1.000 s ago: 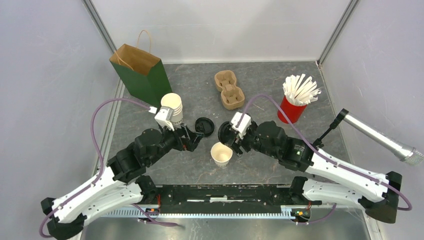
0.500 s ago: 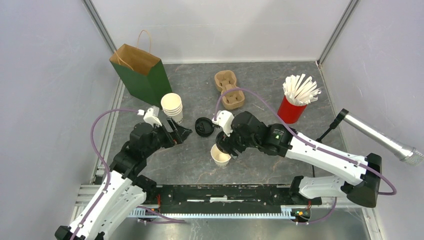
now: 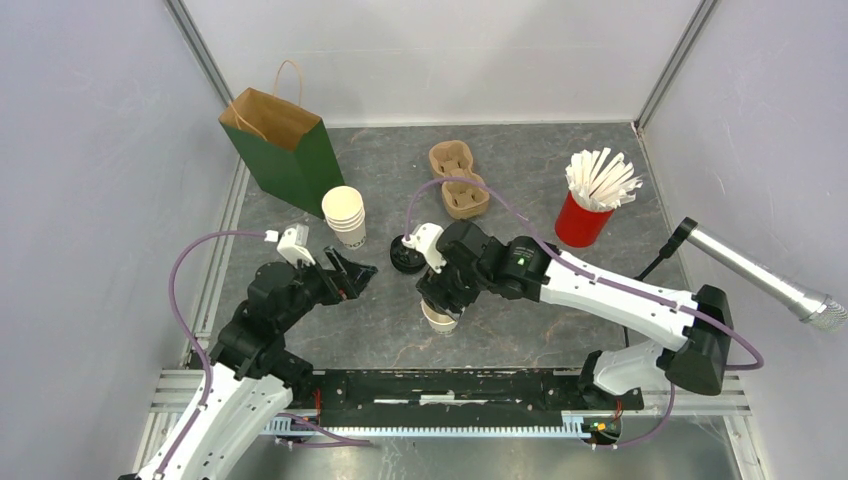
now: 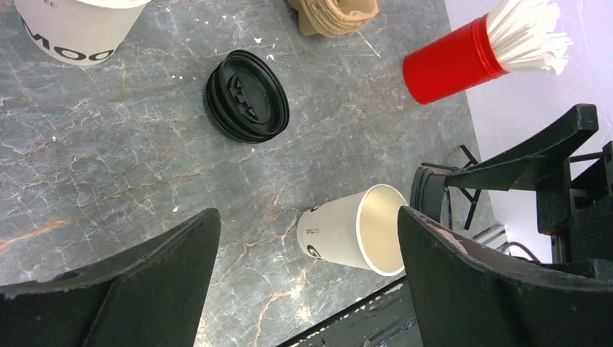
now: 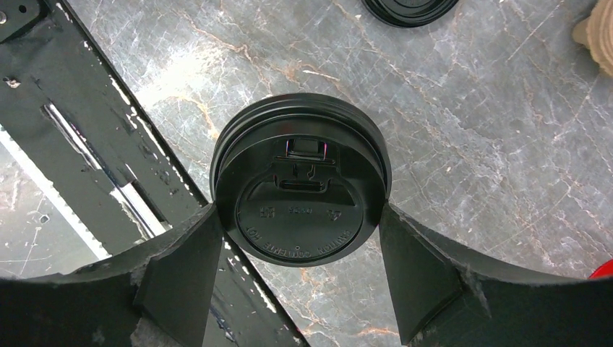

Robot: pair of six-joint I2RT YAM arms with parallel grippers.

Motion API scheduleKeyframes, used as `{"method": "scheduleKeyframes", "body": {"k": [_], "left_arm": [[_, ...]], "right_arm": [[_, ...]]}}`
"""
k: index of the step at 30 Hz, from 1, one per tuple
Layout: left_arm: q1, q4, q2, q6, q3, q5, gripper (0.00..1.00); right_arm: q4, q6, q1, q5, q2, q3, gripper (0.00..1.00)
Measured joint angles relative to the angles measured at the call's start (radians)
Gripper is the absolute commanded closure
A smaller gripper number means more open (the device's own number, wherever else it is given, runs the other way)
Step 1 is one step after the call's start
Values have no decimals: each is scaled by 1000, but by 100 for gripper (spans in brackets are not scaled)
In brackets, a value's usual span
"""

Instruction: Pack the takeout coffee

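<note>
1. Right gripper (image 5: 298, 217): we see its two fingers (image 5: 181, 275) pressed against opposite edges of a round black lid (image 5: 300, 181). The lid is gripped flat, with its embossed face toward the wrist camera.
2. Printed paper cup (image 4: 340, 233): it stands upright and uncovered on the grey table (image 3: 520, 150), at 6 o'clock from the table's middle. Dark lettering shows on its side.
3. Lid over cup: in the top view the right gripper and its lid hide only the back part of the cup's mouth. From the left wrist, the lid sits right at the cup's open mouth. We cannot tell whether it touches the rim.
4. Left gripper (image 3: 358, 280): its jaws are spread wide with nothing between them. It lies at 9 o'clock from the cup, apart from it.
5. Spare lids (image 3: 405, 252): a black stack lies at 11 o'clock from the cup, just beside the right gripper.
6. Stack of white cups (image 3: 345, 215): it stands at 10 o'clock from the printed cup. The green paper bag (image 3: 290, 150) stands close behind it, toward 11 o'clock.
7. Cardboard carrier (image 3: 458, 180): we find it at 12 o'clock from the cup. The red cup of straws (image 3: 585, 205) is at 2 o'clock, well apart.
</note>
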Motion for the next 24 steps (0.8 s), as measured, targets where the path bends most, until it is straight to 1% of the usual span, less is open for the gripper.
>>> {"method": "scheduleKeyframes", "body": {"k": [12, 24], "left_arm": [[0, 3, -18, 17, -21, 13, 3], [0, 6, -29, 23, -26, 24, 3]], "right_arm": [[-42, 18, 20, 0, 99, 55, 19], [-71, 14, 20, 2, 155, 63, 16]]}}
